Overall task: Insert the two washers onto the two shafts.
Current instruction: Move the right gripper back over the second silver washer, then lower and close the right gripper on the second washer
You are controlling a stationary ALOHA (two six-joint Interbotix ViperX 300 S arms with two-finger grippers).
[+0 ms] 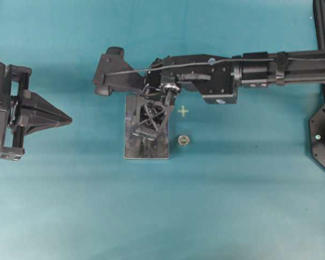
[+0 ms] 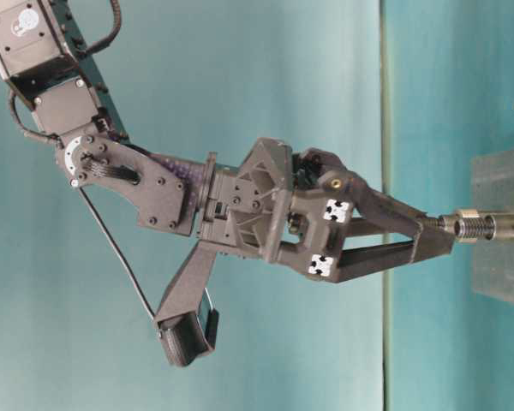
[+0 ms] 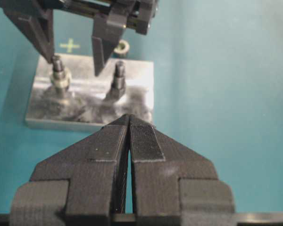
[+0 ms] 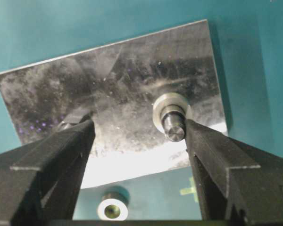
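A silver washer (image 4: 171, 111) sits around the shaft (image 4: 174, 127) standing on the metal plate (image 4: 108, 84). The same washer shows on the left shaft in the left wrist view (image 3: 60, 81) and in the table-level view (image 2: 468, 225). My right gripper (image 4: 137, 125) is open and empty, its fingers straddling the plate, with the right finger (image 4: 207, 146) beside the shaft. A second shaft (image 3: 118, 75) stands bare on the plate. My left gripper (image 3: 129, 118) is shut and empty, well left of the plate (image 1: 146, 149).
A loose metal ring (image 1: 183, 141) lies on the teal table just right of the plate, also in the right wrist view (image 4: 112, 208). A pale green cross mark (image 1: 183, 111) is on the table beside the plate. The left gripper (image 1: 49, 120) rests at the left edge.
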